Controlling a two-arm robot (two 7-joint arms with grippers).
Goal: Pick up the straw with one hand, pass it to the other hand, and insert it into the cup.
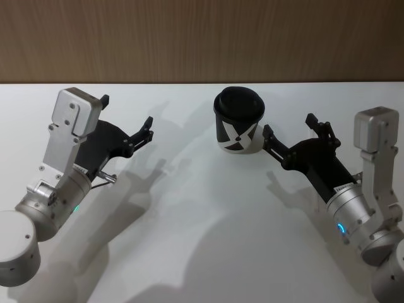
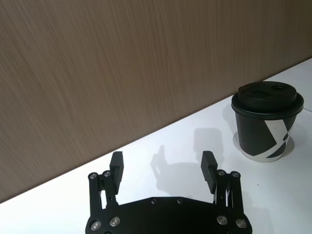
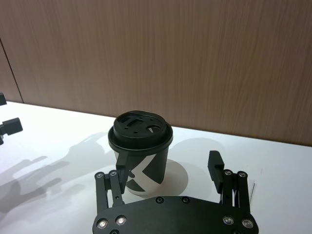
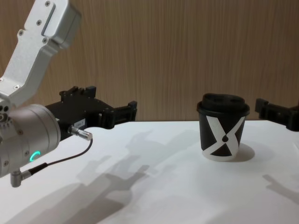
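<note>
The cup (image 1: 238, 120) is black with a white X mark and a black domed lid, and it stands upright at the table's back middle. It also shows in the chest view as the cup (image 4: 223, 126). My right gripper (image 1: 289, 126) hovers open just right of it. In the right wrist view the cup (image 3: 141, 141) stands just past one finger of the right gripper (image 3: 168, 163). My left gripper (image 1: 126, 115) hangs open and empty above the table's left side, well apart from the cup (image 2: 265, 122). The straw lies barely visible on the table by my right gripper.
The white table (image 1: 202, 221) runs back to a wood-panel wall (image 1: 202, 38) just behind the cup. A thin dark cable (image 4: 60, 158) loops under my left wrist. The arms cast shadows across the table's middle.
</note>
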